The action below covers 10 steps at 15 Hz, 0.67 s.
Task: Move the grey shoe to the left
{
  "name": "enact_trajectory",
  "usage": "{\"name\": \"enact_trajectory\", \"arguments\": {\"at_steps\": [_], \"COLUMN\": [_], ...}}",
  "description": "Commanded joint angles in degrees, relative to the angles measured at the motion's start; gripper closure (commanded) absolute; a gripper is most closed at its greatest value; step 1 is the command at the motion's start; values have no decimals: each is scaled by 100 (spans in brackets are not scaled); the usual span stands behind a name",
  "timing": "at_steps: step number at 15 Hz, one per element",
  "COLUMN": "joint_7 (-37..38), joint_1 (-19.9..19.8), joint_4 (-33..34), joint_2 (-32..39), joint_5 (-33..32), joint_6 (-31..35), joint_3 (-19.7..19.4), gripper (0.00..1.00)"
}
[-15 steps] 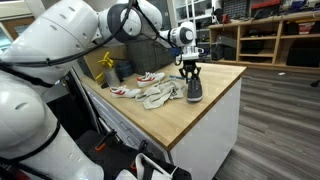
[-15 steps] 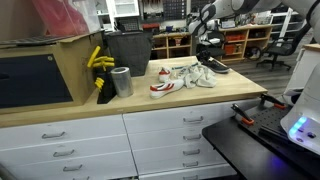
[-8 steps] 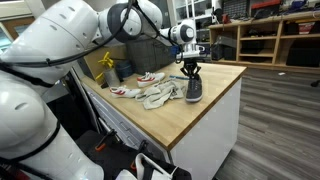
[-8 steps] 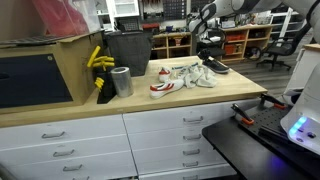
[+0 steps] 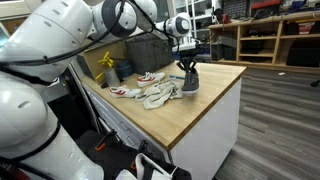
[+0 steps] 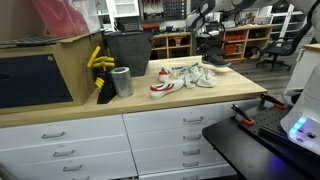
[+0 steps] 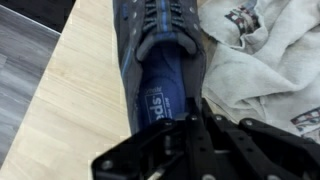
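The grey shoe is a dark charcoal sneaker with a blue insole. It hangs just above the wooden countertop, near its far end. My gripper is shut on the shoe's heel rim from above. In the wrist view my fingers pinch the heel wall. The shoe and the gripper also show at the back of an exterior view. The shoe's underside is hidden.
A pale whitish-beige cloth lies right beside the grey shoe. White sneakers with red stripes lie further along. A yellow object, a grey can and a dark bin stand near the wall end.
My gripper has risen with the grey shoe, lifting it off the countertop. The other shoes have not moved.
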Motion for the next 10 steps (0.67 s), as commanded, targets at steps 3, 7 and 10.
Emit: {"name": "enact_trajectory", "arguments": {"at_steps": [3,7,10], "joint_7": [-29,47,150], "joint_1": [200,355,512], "joint_4": [-140,-189,-246], "joint_2": [-670,-820,-866], "joint_5": [36,204,364], "joint_6": [-832,-1101,-1171], "joint_3": [255,511,672], "gripper": [99,99,99]}}
